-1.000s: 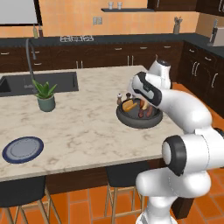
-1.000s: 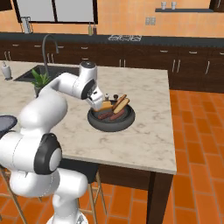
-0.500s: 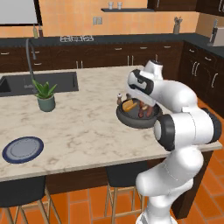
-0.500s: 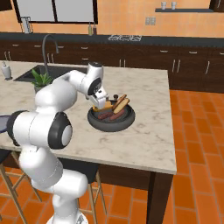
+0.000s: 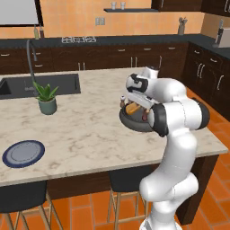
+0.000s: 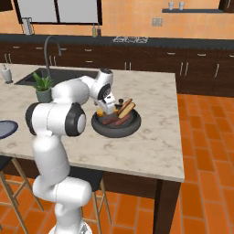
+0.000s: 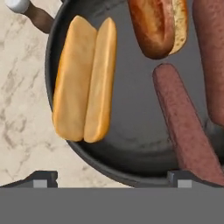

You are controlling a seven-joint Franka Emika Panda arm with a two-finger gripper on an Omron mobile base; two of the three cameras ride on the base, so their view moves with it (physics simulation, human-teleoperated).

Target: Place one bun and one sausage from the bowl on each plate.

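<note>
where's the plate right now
The plate lies on the marble counter's near left corner in the left base view, in front of the potted plant, far left of the bowl.

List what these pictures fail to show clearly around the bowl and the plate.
- Bowl contents, left base view: largely hidden behind the arm.
- Far right sausage, hand view: cut off by the right edge.
- Plate, right base view: cut off by the left edge.
- Gripper: just its fingertips show, nothing between them.
</note>
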